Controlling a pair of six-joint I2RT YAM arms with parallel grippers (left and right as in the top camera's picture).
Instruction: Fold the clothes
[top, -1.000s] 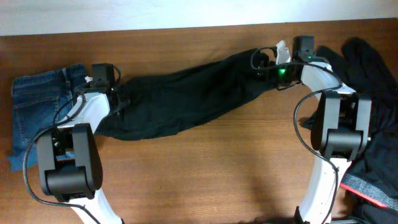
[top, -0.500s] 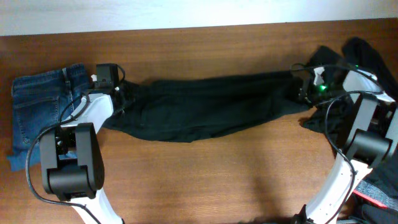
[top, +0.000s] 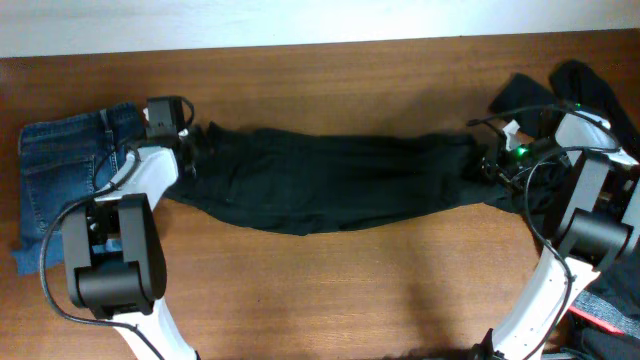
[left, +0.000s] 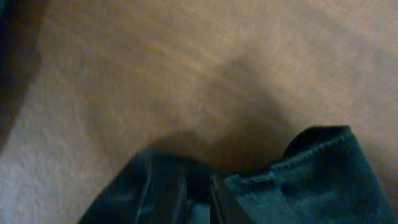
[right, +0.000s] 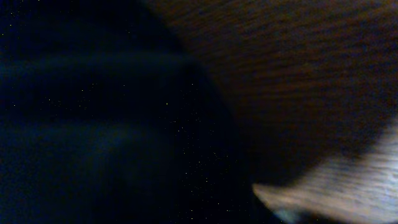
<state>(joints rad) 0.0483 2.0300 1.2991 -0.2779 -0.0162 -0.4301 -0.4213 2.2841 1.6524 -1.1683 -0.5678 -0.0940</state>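
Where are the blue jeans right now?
Overhead view: the blue jeans lie at the far left of the table, just beyond the left end of the black trousers.

Black trousers (top: 330, 190) span the table (top: 330, 295); bare wood lies in front.

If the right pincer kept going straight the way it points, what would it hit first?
Most likely the black trousers: the right pincer points at their end, and dark cloth fills most of its wrist view. Whether it touches them is unclear.
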